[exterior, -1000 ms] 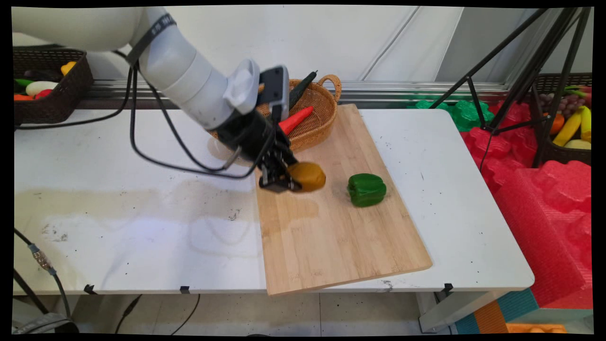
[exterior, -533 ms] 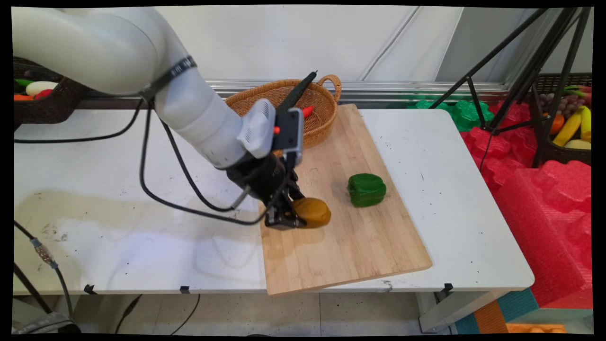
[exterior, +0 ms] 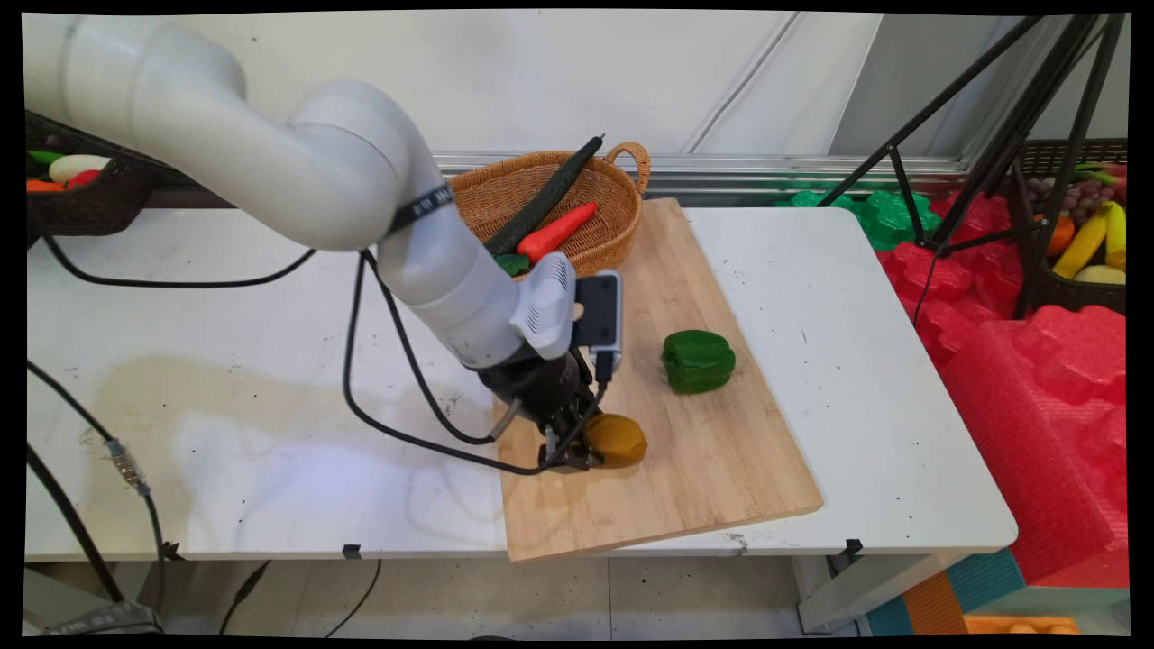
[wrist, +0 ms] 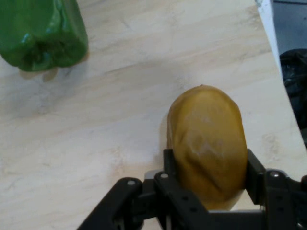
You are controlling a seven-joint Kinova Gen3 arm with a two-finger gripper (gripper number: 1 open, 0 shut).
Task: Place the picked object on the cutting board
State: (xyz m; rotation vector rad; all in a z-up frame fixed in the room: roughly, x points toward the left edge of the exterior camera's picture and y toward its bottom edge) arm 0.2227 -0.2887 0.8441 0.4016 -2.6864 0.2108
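I had the gripper (exterior: 590, 455) clamped on the potato (exterior: 616, 439), one finger on each side of it, which the hand view (wrist: 207, 177) showed plainly, the brown-yellow body (wrist: 206, 143) wedged between the two black fingers; a second before, that same potato had hung near the far left part of the cutting board (exterior: 703, 469), close beside the wicker basket (exterior: 595, 194), and over the two steps since I saw it carried toward the near side of the board and lowered; at this moment it sat low over the board's near-left part, its shadow tight beneath it, though I could not tell whether it touched the wood or hung just above; the grip looked unchanged through the whole move, with no sign of slipping; the green pepper (exterior: 699, 361) had not stirred and lay on the board beyond and to the right of the potato, apart from it, and showed in the hand view (wrist: 41, 31) at the upper left; as the arm swung away, the basket came into clear sight with its carrot (exterior: 557, 232) and its dark cucumber (exterior: 545, 194) lying across the rim; I judged the carry all but over, the potato low over its stretch of board on the white table (exterior: 270, 379).
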